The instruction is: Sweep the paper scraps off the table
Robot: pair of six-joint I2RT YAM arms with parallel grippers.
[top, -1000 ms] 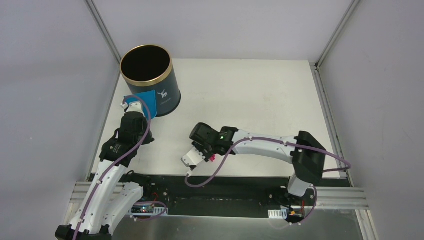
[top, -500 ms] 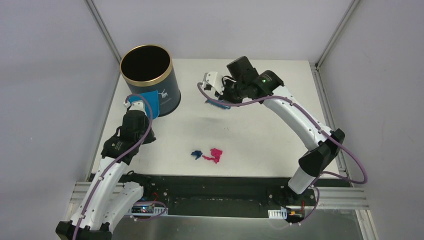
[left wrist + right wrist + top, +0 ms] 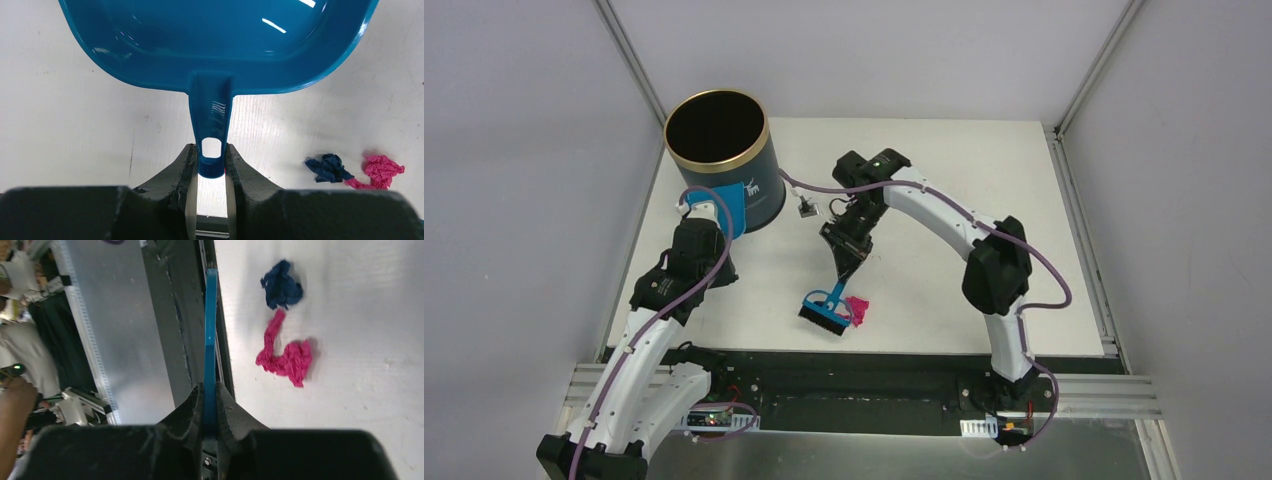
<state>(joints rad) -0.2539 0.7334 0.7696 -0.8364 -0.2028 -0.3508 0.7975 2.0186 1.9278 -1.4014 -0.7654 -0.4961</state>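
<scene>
The table (image 3: 944, 170) is seen in plain white, edged by a black rail (image 3: 904, 362). The paper scraps (image 3: 290, 360) are coloured magenta-pink and dark blue. The dustpan (image 3: 215, 45) is done in glossy teal-blue, the brush (image 3: 824, 312) in blue with black bristles, the bin (image 3: 774, 180) in navy, gold-rimmed, white logo printed on

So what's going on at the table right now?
The right gripper is shut on the handle of the blue brush, bristles down near the front edge of the table, beside the pink and dark blue paper scraps. The left gripper holds the blue dustpan by its handle next to the dark bin, apart from the scraps. No scraps show in the pan yet.
</scene>
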